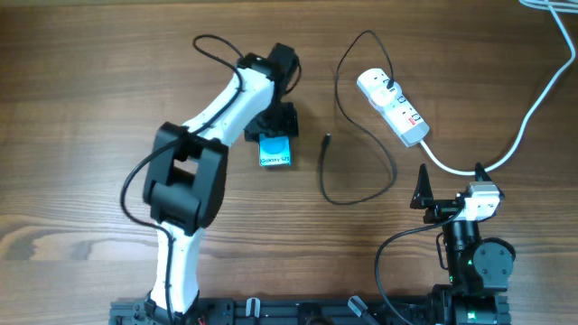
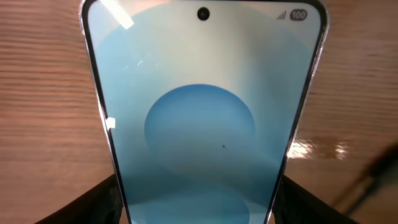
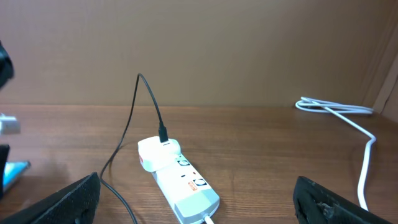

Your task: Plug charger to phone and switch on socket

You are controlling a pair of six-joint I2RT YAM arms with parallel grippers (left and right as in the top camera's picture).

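The left claw (image 1: pixel 271 126) grips the lit Galaxy S25 phone (image 1: pixel 275 151) by its two long edges, just left of centre on the wooden surface (image 1: pixel 81 81). The black charger cable (image 1: pixel 394 162) loops down from the white power strip (image 1: pixel 393 106) at upper right. Its plug tip (image 1: pixel 326 140) lies right of the phone, apart from it. The right claw (image 1: pixel 450 182), at lower right, gapes wide and holds nothing.
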